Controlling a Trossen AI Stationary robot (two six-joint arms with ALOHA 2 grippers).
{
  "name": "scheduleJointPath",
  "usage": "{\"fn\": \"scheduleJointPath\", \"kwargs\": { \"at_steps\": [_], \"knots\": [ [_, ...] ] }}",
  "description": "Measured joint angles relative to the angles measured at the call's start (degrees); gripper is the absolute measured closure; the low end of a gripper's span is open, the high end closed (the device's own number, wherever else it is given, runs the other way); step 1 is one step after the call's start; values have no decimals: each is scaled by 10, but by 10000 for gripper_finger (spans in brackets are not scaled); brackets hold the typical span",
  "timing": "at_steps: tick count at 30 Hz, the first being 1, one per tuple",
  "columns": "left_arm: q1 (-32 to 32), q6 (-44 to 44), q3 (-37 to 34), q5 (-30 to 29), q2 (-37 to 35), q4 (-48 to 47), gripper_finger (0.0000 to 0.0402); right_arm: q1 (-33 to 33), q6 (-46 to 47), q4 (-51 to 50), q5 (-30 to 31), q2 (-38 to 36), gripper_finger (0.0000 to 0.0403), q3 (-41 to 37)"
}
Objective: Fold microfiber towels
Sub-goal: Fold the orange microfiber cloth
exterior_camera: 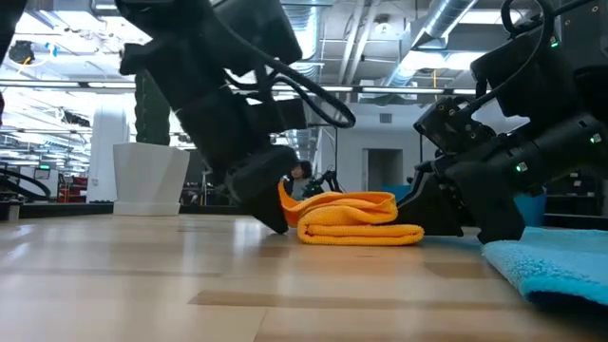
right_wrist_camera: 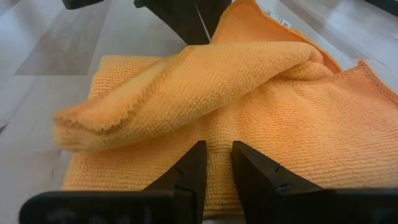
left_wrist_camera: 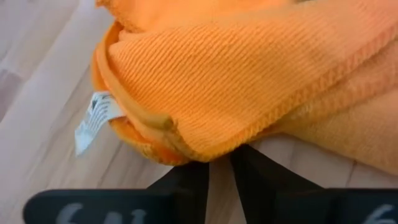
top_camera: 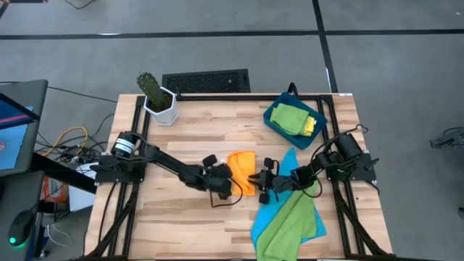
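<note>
left gripper (left_wrist_camera: 221, 163): narrow — pinching orange towel (left_wrist_camera: 249, 81) edge
right gripper (right_wrist_camera: 217, 163): narrow — clamped on same towel's layer

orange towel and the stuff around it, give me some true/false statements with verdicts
1. The orange towel lies between the left gripper and the right gripper. True.
2. The orange towel is spread flat in one layer. False: it is folded over on itself.
3. The blue tray holds a green towel. True.
4. The potted cactus stands inside the tray. False: it stands on the table, apart from it.
</note>
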Motion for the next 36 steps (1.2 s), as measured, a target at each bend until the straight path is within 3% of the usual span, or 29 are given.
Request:
{"fn": "scheduleJointPath", "kwargs": {
  "at_steps": [5,12,26,36],
  "knots": [
    [20,39,37,32,-8,-13,354,0,0,0,0,0,301,0],
    [29,125,105,28,-19,-54,369,0,0,-1,0,0,301,0],
    [58,177,108,84,-1,37,371,2,-29,-8,-3,-18,301,1],
    [58,172,108,116,45,97,371,42,-27,-180,119,-115,301,0]
  ]
}}
